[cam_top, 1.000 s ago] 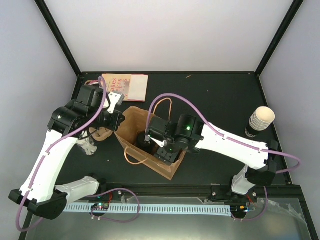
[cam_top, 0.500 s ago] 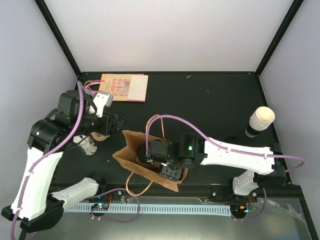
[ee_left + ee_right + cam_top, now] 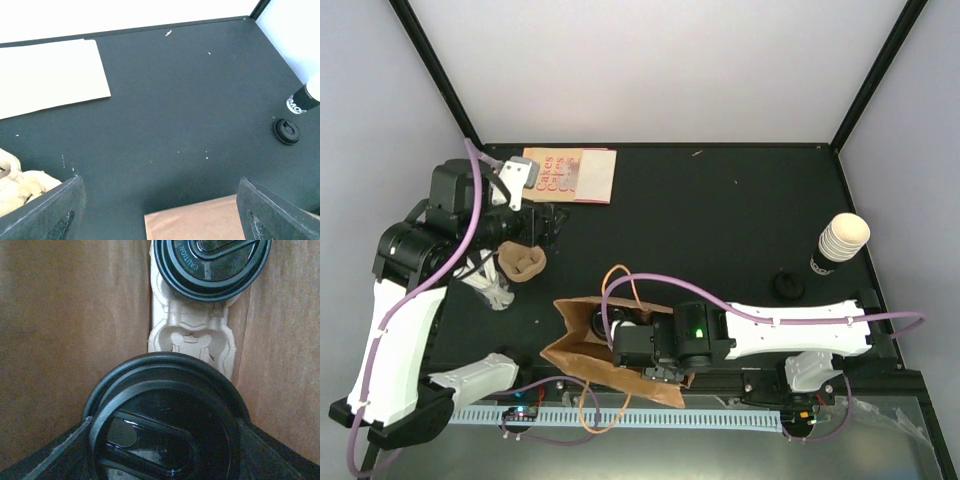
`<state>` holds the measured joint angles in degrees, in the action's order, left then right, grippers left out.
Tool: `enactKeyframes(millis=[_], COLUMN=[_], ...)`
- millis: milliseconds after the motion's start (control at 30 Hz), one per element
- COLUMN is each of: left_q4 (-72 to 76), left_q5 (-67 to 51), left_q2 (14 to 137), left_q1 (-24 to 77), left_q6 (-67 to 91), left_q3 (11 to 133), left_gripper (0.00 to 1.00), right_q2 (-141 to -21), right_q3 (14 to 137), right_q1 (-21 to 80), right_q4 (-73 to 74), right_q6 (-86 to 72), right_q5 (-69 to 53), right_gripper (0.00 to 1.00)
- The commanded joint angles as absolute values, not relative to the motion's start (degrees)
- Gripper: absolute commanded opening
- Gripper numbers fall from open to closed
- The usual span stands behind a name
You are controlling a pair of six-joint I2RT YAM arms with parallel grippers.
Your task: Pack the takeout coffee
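In the right wrist view a takeout coffee [image 3: 165, 405] with a round black lid stands inside the brown paper bag [image 3: 575, 350]. My right gripper [image 3: 165, 452] is shut on it, a finger on each side of the lid. Behind it a second black-lidded cup [image 3: 212, 262] sits in a pale pulp tray [image 3: 192, 337] on the bag's floor. From above, my right gripper [image 3: 638, 345] reaches into the bag's mouth near the table's front edge. My left gripper [image 3: 552, 218] hangs open at the back left, away from the bag, with nothing between its fingers [image 3: 55, 210].
A stack of lidless cream cups [image 3: 842, 240] stands at the right, and a loose black lid [image 3: 788, 286] lies near it. A brown pulp tray [image 3: 520, 262] and crumpled clear plastic [image 3: 492, 288] lie at the left. A printed flat bag [image 3: 568, 174] lies at the back.
My left gripper opened, let go of the bag and drew back to the left. The right arm slid toward the front edge, and the bag came with it.
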<state>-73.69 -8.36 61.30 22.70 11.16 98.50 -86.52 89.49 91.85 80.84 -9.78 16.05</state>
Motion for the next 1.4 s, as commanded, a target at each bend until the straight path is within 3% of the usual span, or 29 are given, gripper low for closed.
enactKeyframes(millis=[0,267,400,533,767,1033,1367], left_q4=[-69.26,-63.3,-55.98,-48.91,-35.89,-42.31,-44.71], left_q5=[-7.0,-14.89,-19.1,-18.57,-31.71,-33.15,-34.52], left_q2=[65.19,69.89,68.85,66.18,64.01,72.24,73.04], left_q1=[20.98,19.6,19.51,18.66,17.31,17.32,17.45], left_q6=[11.17,9.32,8.92,10.47,14.69,12.79,10.39], left_q3=[98.76,92.44,83.49,76.19,63.45,65.71,62.94], left_gripper=[0.85,0.88,0.99,0.99,0.99,0.97,0.94], right_q2=[-85.85,-84.88,-84.59,-82.4,-83.84,-86.35,-90.25], right_q3=[87.58,83.56,80.7,79.23,77.96,81.5,82.4], right_q1=[94.65,102.04,102.26,99.99,99.97,103.71,106.82], right_q4=[79.2,76.02,73.55,68.84,69.19,73.59,75.67], right_q6=[-8.64,-7.16,-5.55,-0.9,3.16,1.93,-0.46], right_q5=[21.77,30.07,35.28,36.64,35.31,32.03,25.53], right_gripper=[0.57,0.57,0.57,0.57,0.57,0.57,0.57])
